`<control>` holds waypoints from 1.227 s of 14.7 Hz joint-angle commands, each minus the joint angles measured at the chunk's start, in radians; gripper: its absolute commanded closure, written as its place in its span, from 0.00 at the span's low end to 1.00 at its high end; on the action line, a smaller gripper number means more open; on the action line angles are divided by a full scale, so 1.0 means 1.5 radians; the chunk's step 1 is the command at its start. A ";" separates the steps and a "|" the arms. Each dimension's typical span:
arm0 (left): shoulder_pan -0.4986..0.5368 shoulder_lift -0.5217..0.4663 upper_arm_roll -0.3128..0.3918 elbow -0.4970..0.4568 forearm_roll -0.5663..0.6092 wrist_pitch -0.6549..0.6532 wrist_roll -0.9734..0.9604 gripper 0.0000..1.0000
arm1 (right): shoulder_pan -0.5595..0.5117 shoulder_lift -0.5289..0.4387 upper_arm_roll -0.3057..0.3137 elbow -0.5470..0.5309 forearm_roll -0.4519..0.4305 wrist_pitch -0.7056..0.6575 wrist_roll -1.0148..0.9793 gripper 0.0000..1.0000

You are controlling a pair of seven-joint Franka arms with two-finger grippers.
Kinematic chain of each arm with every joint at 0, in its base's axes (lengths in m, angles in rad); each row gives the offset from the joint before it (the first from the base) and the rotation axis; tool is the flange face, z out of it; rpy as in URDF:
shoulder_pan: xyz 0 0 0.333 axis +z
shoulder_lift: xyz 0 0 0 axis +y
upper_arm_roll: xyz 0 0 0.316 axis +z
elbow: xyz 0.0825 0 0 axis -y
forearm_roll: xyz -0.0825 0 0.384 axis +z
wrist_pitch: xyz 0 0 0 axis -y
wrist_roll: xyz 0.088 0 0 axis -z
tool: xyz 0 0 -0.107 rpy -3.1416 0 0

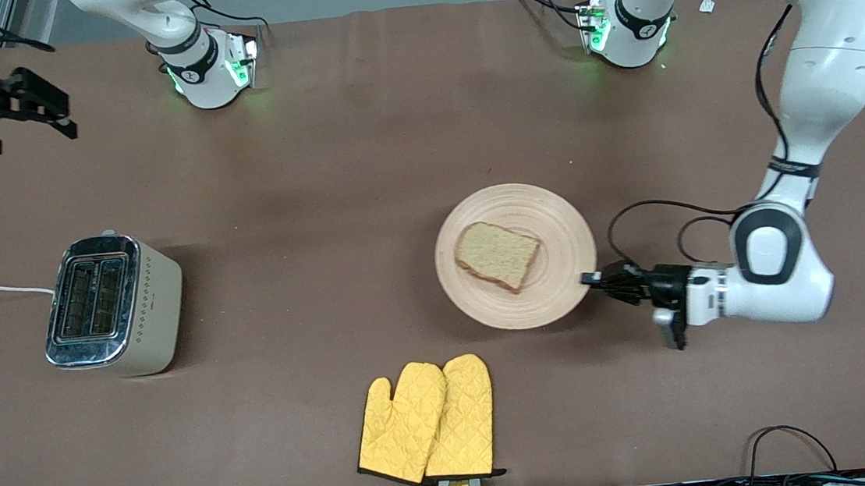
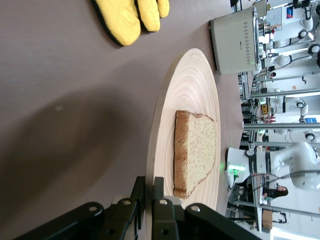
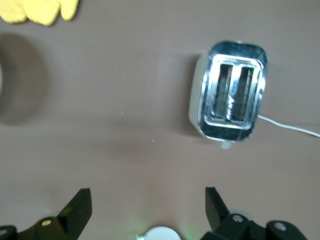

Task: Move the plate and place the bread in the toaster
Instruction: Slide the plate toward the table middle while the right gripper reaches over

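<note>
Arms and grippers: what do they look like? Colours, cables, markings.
Both arms are glossy white with black joint bands; bases glow green. The left arm has black cables looping along its forearm to the wrist. The left gripper is black on a white wrist. The right gripper is also black, with angular jaws.

Brown bench. Pale wood plate with ring grooves. Brownish speckled bread, darker crust. Cream toaster, chrome top, diamond marks. Yellow quilted mitts, black-edged.
</note>
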 commanded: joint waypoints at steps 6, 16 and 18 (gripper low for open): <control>-0.096 -0.010 -0.004 -0.112 -0.147 0.205 0.000 0.99 | 0.058 0.092 0.010 -0.191 0.117 0.342 0.037 0.00; -0.139 0.003 -0.003 -0.129 -0.192 0.291 -0.008 0.62 | 0.197 0.389 0.010 -0.165 0.117 0.763 0.246 0.00; -0.129 -0.003 0.000 -0.130 -0.192 0.289 -0.011 0.00 | 0.211 0.414 0.010 -0.189 0.117 0.785 0.277 0.00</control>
